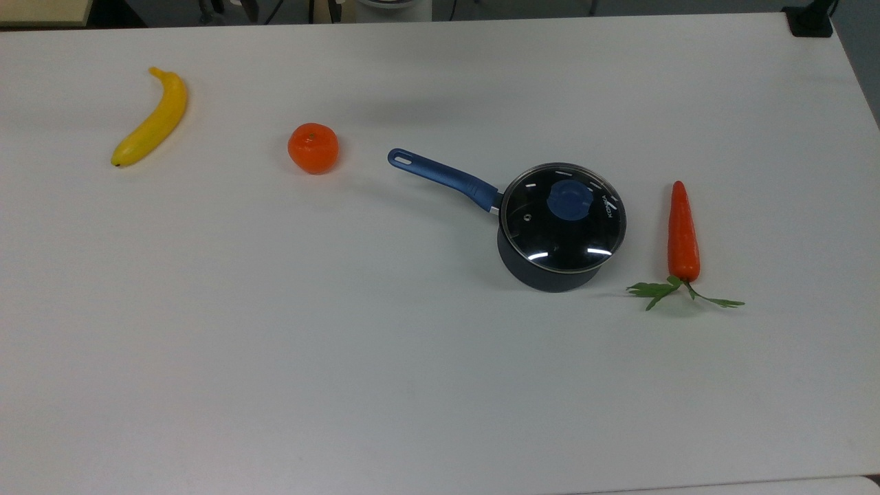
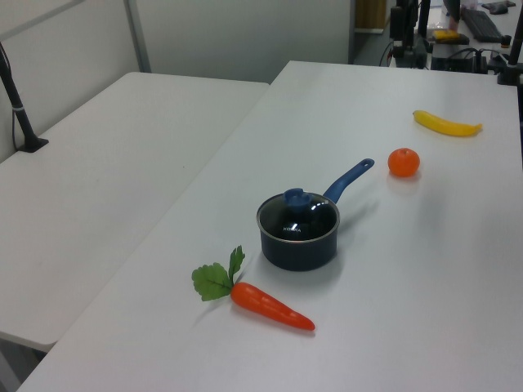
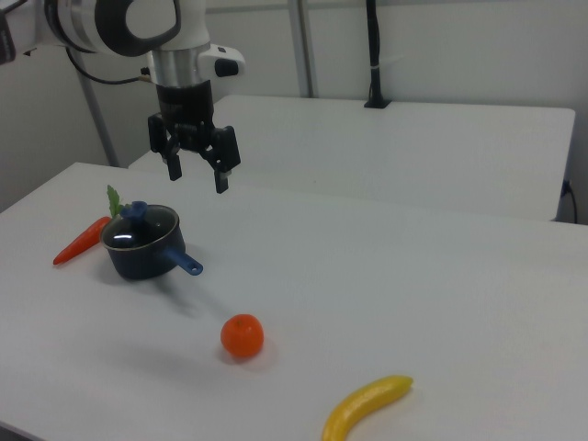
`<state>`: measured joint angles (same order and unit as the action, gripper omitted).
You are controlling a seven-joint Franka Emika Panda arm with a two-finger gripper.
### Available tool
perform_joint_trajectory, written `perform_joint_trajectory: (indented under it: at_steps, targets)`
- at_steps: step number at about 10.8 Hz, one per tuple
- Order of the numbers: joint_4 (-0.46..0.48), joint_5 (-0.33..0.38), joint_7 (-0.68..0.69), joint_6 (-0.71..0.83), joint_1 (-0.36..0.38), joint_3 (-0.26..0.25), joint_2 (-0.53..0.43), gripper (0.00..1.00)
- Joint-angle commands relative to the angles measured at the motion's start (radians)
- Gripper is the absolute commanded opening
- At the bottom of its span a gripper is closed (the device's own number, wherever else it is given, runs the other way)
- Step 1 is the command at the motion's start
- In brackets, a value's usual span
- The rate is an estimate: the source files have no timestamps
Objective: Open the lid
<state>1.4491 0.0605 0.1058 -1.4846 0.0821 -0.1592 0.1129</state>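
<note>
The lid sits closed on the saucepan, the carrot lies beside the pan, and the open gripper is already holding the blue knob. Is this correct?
Not quite. In the right view the gripper is open, but it hangs above the table, apart from the knob. The lid does sit closed on the saucepan, and the carrot lies beside it.

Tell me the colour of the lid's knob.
Blue. The knob at the centre of the lid shows best in the top view.

The round clear glass lid (image 1: 564, 218), metal-rimmed with a blue knob, sits level and apparently fully seated on the saucepan (image 1: 543, 271).
</note>
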Motion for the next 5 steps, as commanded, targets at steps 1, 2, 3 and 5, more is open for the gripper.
perform_joint_trajectory:
  at_steps: [1, 2, 3, 5]
  targets:
    - [0.011, -0.004, 0.015, 0.009, 0.001, 0.003, -0.016, 1.00]
    - [0.011, -0.004, 0.015, 0.009, 0.001, 0.003, -0.016, 1.00]
    - [0.011, -0.004, 0.015, 0.004, 0.001, 0.003, -0.016, 1.00]
    - [0.010, -0.004, 0.014, 0.000, 0.004, 0.003, -0.007, 1.00]
